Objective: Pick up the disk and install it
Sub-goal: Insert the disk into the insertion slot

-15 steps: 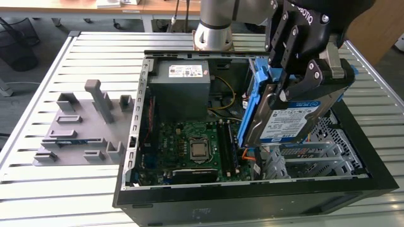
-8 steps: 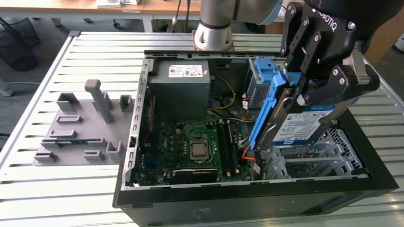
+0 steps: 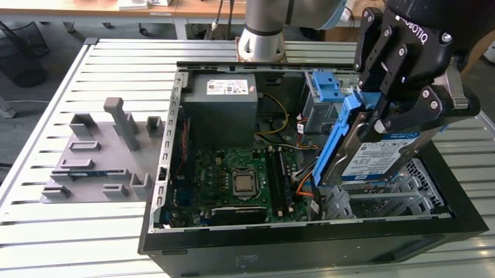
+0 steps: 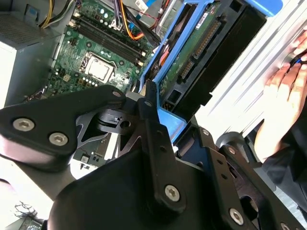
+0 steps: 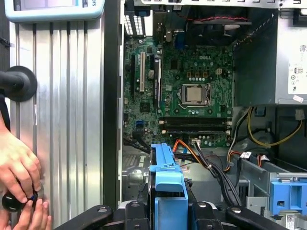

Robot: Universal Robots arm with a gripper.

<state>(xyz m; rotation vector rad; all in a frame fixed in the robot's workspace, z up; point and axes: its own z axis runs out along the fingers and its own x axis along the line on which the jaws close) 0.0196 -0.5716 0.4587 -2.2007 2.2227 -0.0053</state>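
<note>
Clamping the disk point(image 3: 377, 155) between partly closed fingers, the gripper point(image 3: 398, 110) holds it clear of everything, on edge and tilted, label side towards the exterior view's right. The grip looks to fall at the upper end, on and beside the blue bracket point(image 5: 169, 187), which would leave the lower end free to enter a bay first. One disk, one gripper.

Just below and beside the disk is the grey cage point(image 3: 317, 107) with its blue latch point(image 3: 328, 86); the disk hangs over that corner of the case point(image 3: 309, 246) and is not seated in anything. The case lies on its side with the panel off, probably so the arm can reach in from above.

Further in lies one motherboard point(image 3: 232, 176) with one processor socket point(image 3: 243, 183), and beyond it one power supply point(image 3: 224, 98) against the far wall.

Outside the case, on the slatted table point(image 3: 46, 104), one grey fixture point(image 3: 101, 153) sits close by on the exterior view's left, likely a rack for parts.

In the first wrist view a person's hand point(image 5: 18, 167) rests on the table beside the case, pinching a small dark knob; fingers below it may belong to a second hand.
</note>
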